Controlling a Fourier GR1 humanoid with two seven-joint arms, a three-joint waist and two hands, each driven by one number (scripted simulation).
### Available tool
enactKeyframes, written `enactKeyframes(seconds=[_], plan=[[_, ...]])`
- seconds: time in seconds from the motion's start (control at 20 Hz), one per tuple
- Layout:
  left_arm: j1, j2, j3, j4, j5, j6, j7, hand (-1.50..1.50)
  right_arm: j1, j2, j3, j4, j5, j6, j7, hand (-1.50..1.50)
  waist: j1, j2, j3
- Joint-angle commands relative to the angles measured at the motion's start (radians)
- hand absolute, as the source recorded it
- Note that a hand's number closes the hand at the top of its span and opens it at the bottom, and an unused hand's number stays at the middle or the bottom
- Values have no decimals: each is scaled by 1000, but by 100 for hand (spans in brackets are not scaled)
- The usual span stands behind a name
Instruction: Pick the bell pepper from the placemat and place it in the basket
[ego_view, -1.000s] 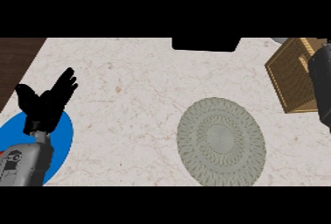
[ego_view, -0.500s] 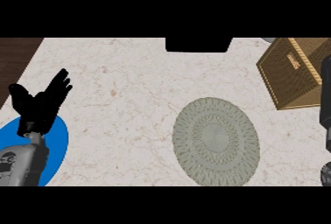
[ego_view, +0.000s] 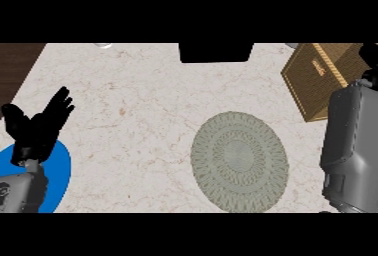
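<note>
The round grey-green placemat (ego_view: 238, 156) lies right of the counter's middle with nothing on it. No bell pepper shows anywhere. The woven brown basket (ego_view: 319, 75) stands at the back right. My right forearm (ego_view: 353, 145) rises along the right edge and covers the basket's near right part. Only a dark bit of my right hand (ego_view: 368, 62) shows at the picture's edge, over the basket's right side, and what it holds is hidden. My left hand (ego_view: 38, 127) rests open at the far left, fingers up.
A blue plate (ego_view: 57, 165) lies under my left forearm at the lower left. A black block (ego_view: 216, 52) sits at the counter's back edge. Dark wood (ego_view: 16, 65) borders the counter at the upper left.
My right forearm has come further into view at the right edge, reaching up over the basket. The basket and placemat sit more to the left in the view. The left hand keeps its pose.
</note>
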Motion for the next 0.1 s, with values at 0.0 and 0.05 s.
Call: enactKeyframes(seconds=[0.0, 0.05], plan=[[14, -14, -18, -31, -4, 2, 16, 0, 124, 47, 112, -133, -82, 88, 74, -150, 2, -8, 0], [26, -4, -10, -5, -8, -6, -13, 0, 148, 48, 151, -169, -125, 116, 62, -150, -9, -9, -1]])
